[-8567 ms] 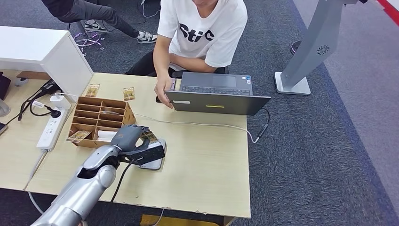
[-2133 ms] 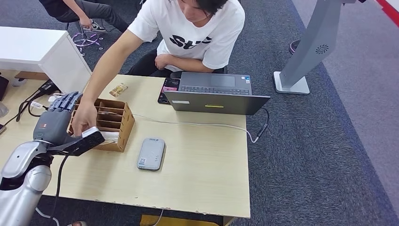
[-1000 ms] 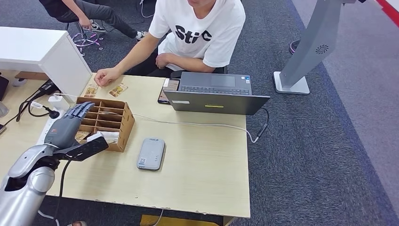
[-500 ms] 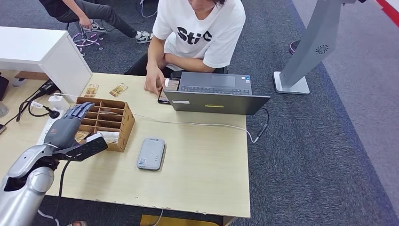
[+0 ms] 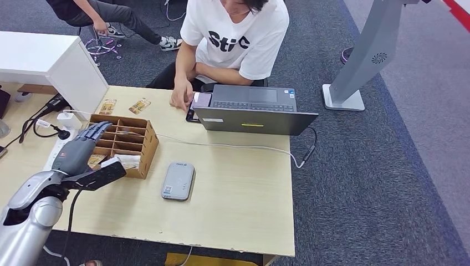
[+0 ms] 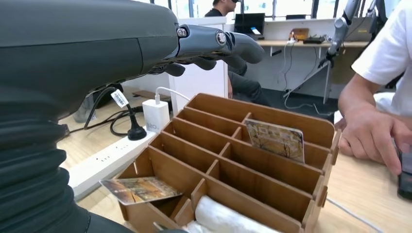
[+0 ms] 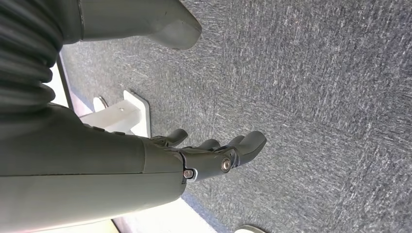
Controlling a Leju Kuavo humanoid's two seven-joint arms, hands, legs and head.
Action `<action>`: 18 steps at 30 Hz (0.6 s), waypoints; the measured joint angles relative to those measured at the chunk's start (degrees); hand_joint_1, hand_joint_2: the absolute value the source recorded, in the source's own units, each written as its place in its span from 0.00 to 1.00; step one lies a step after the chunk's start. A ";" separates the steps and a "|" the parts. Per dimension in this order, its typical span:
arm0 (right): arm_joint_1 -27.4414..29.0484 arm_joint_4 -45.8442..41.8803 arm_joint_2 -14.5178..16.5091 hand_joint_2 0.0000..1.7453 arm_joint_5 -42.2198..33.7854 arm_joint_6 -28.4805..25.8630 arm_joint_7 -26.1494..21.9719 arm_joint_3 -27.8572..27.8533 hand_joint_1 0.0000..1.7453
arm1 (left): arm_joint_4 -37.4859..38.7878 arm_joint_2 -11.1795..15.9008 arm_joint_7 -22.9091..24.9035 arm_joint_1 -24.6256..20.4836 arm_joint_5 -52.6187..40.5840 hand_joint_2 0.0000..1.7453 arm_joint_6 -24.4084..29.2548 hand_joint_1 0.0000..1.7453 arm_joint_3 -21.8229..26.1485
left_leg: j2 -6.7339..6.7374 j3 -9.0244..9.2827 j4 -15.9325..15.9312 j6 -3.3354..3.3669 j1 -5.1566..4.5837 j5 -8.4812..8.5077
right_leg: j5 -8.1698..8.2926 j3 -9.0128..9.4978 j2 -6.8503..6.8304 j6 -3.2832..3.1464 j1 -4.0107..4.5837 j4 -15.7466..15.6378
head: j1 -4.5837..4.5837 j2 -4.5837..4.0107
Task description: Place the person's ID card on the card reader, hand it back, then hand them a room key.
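The robot's left hand [image 5: 79, 148] hovers, fingers spread and holding nothing, over the wooden card organizer [image 5: 134, 145] near the table's [image 5: 238, 194] left edge, where one room key card [image 6: 275, 139] stands upright in a slot and another [image 6: 140, 188] lies flat in a front compartment. The grey card reader [image 5: 178, 180] sits near the table's centre. Two cards [image 5: 123, 106] lie by the far edge beside the seated person's hand [image 5: 180, 100]. The right hand [image 7: 214, 156] hangs loosely open above carpet.
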 joint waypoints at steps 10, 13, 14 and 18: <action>-0.02 0.00 -0.02 1.00 0.48 0.21 -0.09 0.05 0.00 | -2.03 4.40 -0.87 0.05 5.01 1.00 -7.50 0.00 -4.49 | 0.03 0.00 0.00 0.00 0.00 0.00 | 0.00 0.00 0.03 0.00 0.01 0.01 | 0.03 0.00; 0.01 0.00 -0.02 1.00 0.81 0.25 -0.09 0.18 0.00 | -3.92 7.79 -0.83 0.10 7.35 1.00 -10.52 0.00 -6.72 | 0.09 0.00 -0.01 -0.01 0.01 0.00 | 0.00 -0.02 0.07 -0.01 0.02 0.01 | 0.03 0.00; 0.01 0.00 -0.02 1.00 0.87 0.25 -0.08 0.22 0.00 | -4.42 8.71 -0.73 0.11 7.73 1.00 -10.81 0.00 -7.21 | 0.07 0.00 -0.01 -0.01 0.01 0.00 | -0.01 -0.02 0.05 -0.01 0.02 0.01 | 0.03 0.00; -0.10 0.00 -0.02 1.00 0.98 0.27 -0.06 0.34 0.00 | -5.68 11.17 -0.57 0.15 8.30 1.00 -11.23 0.00 -8.70 | 0.04 0.00 -0.01 -0.01 0.02 0.00 | -0.01 -0.01 0.03 -0.01 0.02 0.01 | 0.03 0.00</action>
